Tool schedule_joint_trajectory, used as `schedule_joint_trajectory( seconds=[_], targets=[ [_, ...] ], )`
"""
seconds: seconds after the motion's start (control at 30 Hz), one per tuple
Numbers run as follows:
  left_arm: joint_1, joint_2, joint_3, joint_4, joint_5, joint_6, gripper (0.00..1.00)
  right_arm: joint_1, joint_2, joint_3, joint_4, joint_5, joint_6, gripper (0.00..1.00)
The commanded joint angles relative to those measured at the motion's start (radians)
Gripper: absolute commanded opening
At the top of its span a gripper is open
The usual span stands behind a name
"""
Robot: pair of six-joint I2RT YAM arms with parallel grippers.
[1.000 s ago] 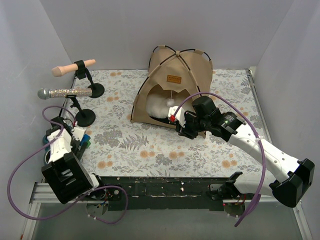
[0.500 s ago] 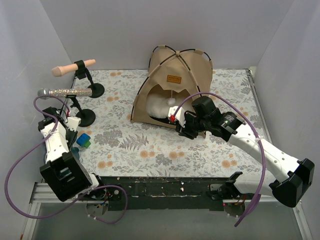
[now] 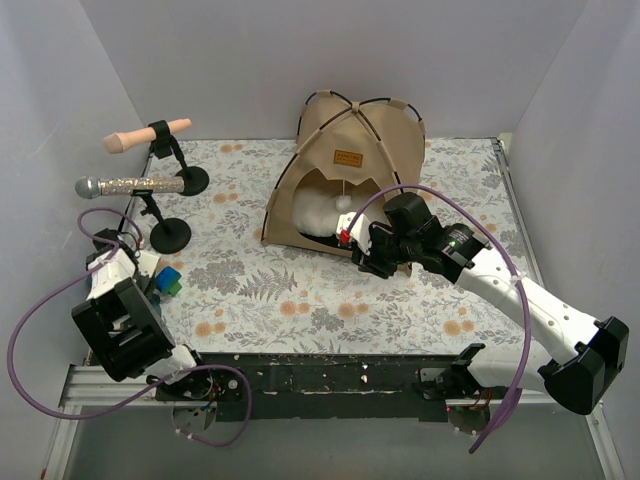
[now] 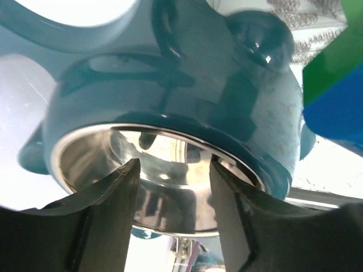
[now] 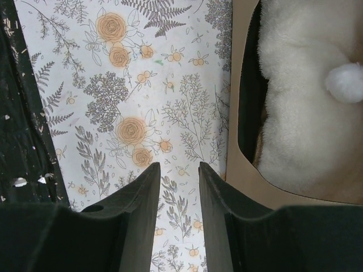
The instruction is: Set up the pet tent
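The tent (image 3: 345,165) stands upright at the far middle of the table (image 3: 300,295), doorway facing the arms. Its poles (image 3: 356,103) arch over the top and cross there, holding the fabric taut. The label (image 3: 348,157) sits above the doorway, the pom-pom (image 3: 342,203) hangs in the opening, and the pillow (image 3: 315,213) lies inside on the floor. By the look of it the set-up is done, or very nearly so (the far side and the pole ends at the back corners are hidden, so their seating cannot be checked). The right gripper (image 5: 178,170) hovers well above the floral cloth, just beside the tent's front right edge. Its fingers stand a narrow way apart with nothing between them, and the wrist view shows them clear of the fabric. The left gripper (image 4: 173,167) is well apart from the tent, at the table's left edge near the blocks (image 3: 168,281). Its fingers are part-way apart right against the rim of a teal bowl (image 4: 170,85), and whether they touch it is not clear. What seems left is small: draw the right arm back from the doorway without catching the fabric or a pole, and perhaps square the tent on the table.
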Motion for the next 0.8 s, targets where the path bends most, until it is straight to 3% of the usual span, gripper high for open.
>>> schedule_joint_trajectory(
  seconds=[0.0,0.27,0.43,0.6,0.7,0.77],
  targets=[
    [0.009,0.030,0.048,0.053,0.068,-0.022,0.62,0.008,-0.009,0.046,0.012,0.009,0.013,0.41],
    [0.009,-0.056,0.200,-0.103,0.100,0.024,0.98,0.007,-0.012,0.057,0.069,0.035,0.046,0.47],
    [0.010,-0.073,0.337,-0.264,0.182,0.007,0.98,0.007,-0.031,0.056,0.090,0.064,0.054,0.52],
    [-0.002,-0.098,0.500,-0.505,0.420,-0.005,0.98,0.004,-0.054,0.056,0.102,0.093,0.082,0.57],
    [-0.065,-0.125,0.575,-0.576,0.514,-0.054,0.98,-0.022,-0.067,0.054,0.119,0.113,0.114,0.63],
    [-0.176,-0.156,0.588,-0.576,0.514,-0.121,0.98,-0.053,-0.076,0.054,0.128,0.112,0.129,0.71]
  ],
)
